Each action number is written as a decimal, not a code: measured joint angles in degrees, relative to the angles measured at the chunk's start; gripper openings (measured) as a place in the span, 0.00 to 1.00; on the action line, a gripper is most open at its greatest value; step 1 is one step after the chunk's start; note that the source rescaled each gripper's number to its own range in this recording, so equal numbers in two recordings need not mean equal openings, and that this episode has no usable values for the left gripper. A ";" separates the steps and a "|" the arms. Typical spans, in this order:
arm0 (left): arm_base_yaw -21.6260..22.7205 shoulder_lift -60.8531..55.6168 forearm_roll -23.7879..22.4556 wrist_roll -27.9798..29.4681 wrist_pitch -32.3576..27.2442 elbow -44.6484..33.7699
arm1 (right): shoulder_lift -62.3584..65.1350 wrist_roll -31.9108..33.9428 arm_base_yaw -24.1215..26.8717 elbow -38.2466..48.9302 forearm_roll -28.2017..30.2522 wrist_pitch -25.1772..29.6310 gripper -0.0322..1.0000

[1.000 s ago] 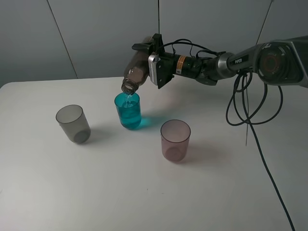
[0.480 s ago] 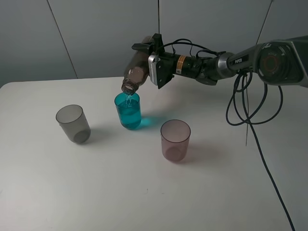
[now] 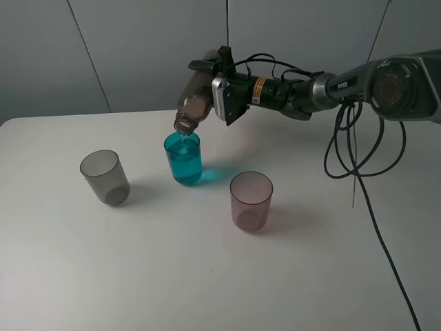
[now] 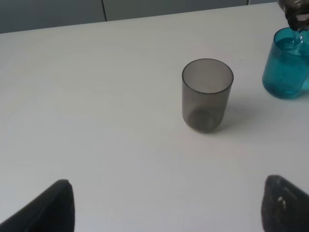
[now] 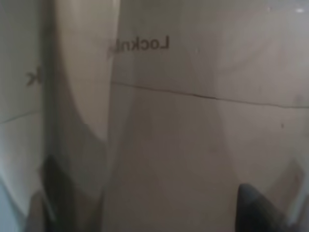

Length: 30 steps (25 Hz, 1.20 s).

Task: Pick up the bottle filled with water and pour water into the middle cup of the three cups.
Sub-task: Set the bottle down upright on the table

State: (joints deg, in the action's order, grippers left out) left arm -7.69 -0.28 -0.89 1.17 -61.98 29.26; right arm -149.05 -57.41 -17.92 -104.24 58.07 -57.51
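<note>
Over the middle cup (image 3: 184, 160), the bottle (image 3: 195, 103) is tipped mouth-down with water running in; right fingers (image 3: 207, 67) clamp its body. Left fingers (image 4: 53, 208) are spread apart, idle near grey cup (image 4: 207, 94). Risk: cup looks well filled, so more tilt could overflow onto table (image 3: 138, 276).

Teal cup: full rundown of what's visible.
The teal cup is a translucent plastic tumbler, slightly tapered, open-topped, standing upright on the white table between the grey cup and pink cup, touching neither. It holds water well up its wall. The tilted bottle hangs mouth-down just above its rim, a thin stream falling in.
</note>
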 joint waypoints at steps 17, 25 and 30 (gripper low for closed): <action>0.00 0.00 0.00 0.10 0.00 0.00 | 0.43 0.29 0.00 0.00 0.09 0.25 0.03; 0.00 0.00 0.00 0.10 0.00 0.00 | 0.43 6.70 0.00 2.95 -0.24 -0.71 0.03; 0.00 0.00 0.00 0.10 0.00 0.00 | 0.43 18.95 0.00 3.68 -0.66 -2.25 0.03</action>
State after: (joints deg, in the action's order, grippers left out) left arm -7.69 -0.28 -0.89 1.27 -61.98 29.26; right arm -148.61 -38.47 -17.92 -100.56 57.41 -59.75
